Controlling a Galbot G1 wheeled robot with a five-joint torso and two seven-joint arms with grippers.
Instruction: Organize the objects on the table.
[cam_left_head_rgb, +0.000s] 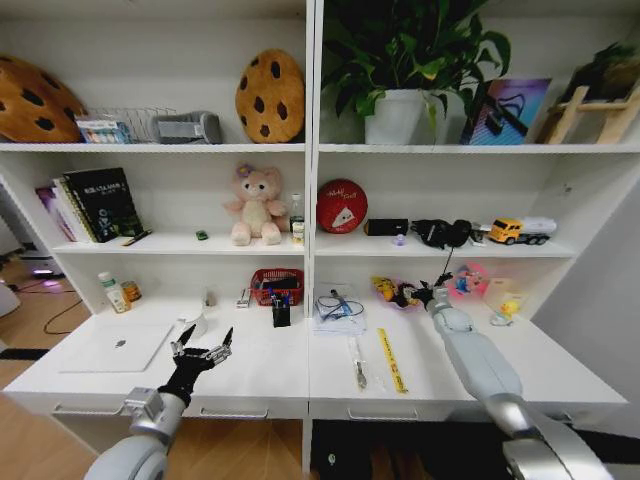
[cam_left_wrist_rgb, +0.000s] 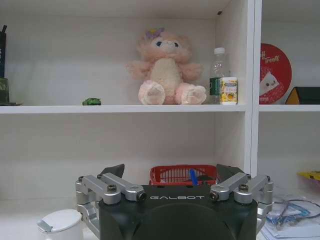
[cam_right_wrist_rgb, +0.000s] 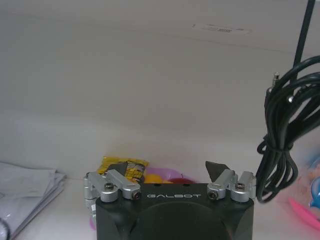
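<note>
Currently the open right gripper (cam_left_head_rgb: 436, 293) is reaching past the yellow ruler (cam_left_head_rgb: 392, 360), lying lengthwise behind it; the left gripper (cam_left_head_rgb: 203, 345) (also open) is hovering beside the silver laptop (cam_left_head_rgb: 117, 346).

Home study: white desk (cam_left_head_rgb: 260, 375), toy-filled shelves (cam_left_head_rgb: 160, 243).
</note>
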